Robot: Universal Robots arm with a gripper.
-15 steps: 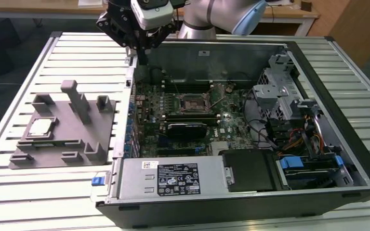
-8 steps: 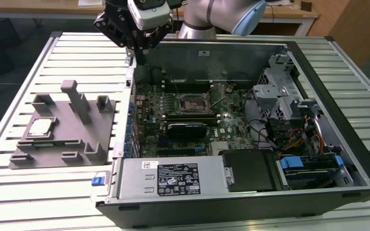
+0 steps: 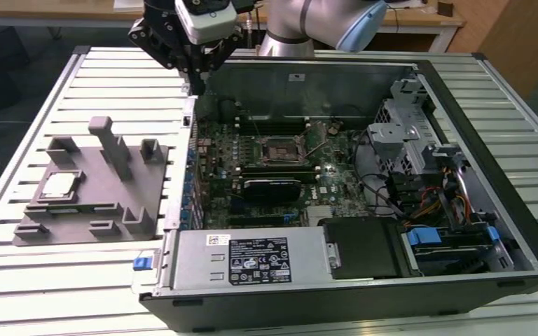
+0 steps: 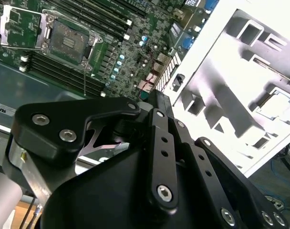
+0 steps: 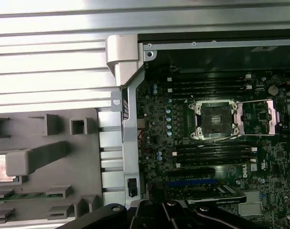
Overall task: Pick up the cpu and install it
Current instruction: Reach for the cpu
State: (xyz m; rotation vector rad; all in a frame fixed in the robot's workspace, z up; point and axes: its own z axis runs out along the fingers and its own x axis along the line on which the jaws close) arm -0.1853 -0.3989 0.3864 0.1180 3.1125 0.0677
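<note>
hand (image 3: 197, 70): poised above computer case (image 3: 344, 308) edge, grip cannot be told
holder (image 3: 92, 210): beside case, cpu (image 3: 59, 184) seated inside
socket (image 3: 277, 149): inside case, open

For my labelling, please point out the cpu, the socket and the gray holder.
cpu (image 3: 59, 185), exterior view, middle of its top.
socket (image 5: 215, 117), first wrist view, its dark centre.
gray holder (image 3: 115, 157), exterior view, its tall post.

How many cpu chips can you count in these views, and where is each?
1. The cpu lies in a recess of the grey tray, at the exterior view's left of the computer case. More could be hidden inside.
</note>
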